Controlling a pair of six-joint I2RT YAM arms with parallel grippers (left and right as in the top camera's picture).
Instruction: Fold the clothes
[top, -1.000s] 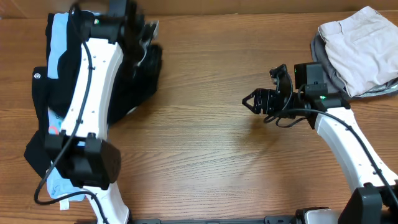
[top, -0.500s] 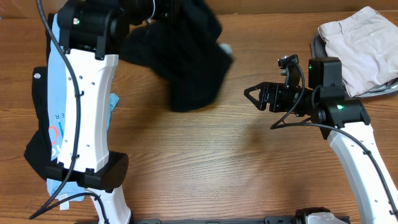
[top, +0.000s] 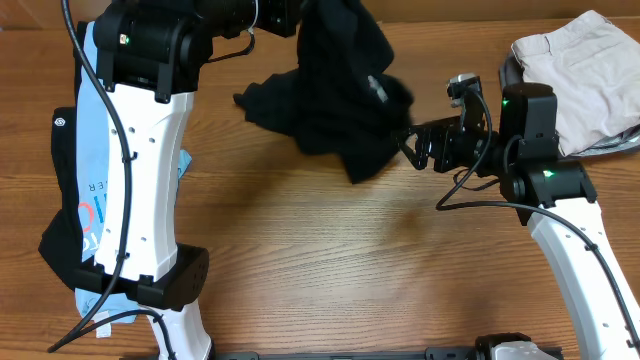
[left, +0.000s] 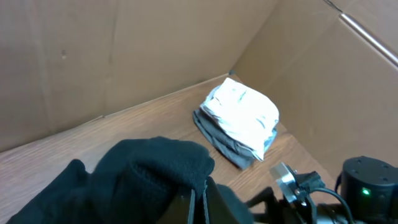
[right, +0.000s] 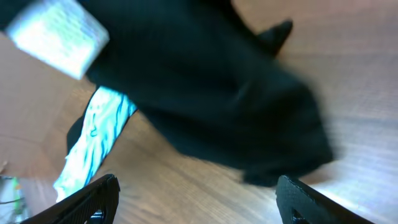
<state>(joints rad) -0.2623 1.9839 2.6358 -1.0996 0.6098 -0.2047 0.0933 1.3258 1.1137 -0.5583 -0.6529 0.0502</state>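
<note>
The black T-shirt (top: 335, 100) hangs bunched in the air over the table's back middle, held from its top by my left gripper (top: 300, 15), which is shut on it; in the left wrist view (left: 200, 202) the fingers pinch its fabric (left: 143, 174). Its white neck label shows in the right wrist view (right: 56, 34). My right gripper (top: 405, 145) is open and empty, right beside the shirt's lower right edge; its fingertips (right: 199, 199) frame the black cloth (right: 236, 93). A light blue printed tee (top: 95, 200) lies at the left under my left arm.
A folded stack of beige and grey clothes (top: 575, 85) sits at the back right corner; it also shows in the left wrist view (left: 239, 121). More black fabric (top: 60, 240) lies with the blue tee at the left edge. Cardboard walls (left: 124, 56) stand behind the table.
My left gripper has lifted the black T-shirt off the left pile and swung it right to the table's middle. My right gripper has risen and now meets the shirt's hanging edge.
</note>
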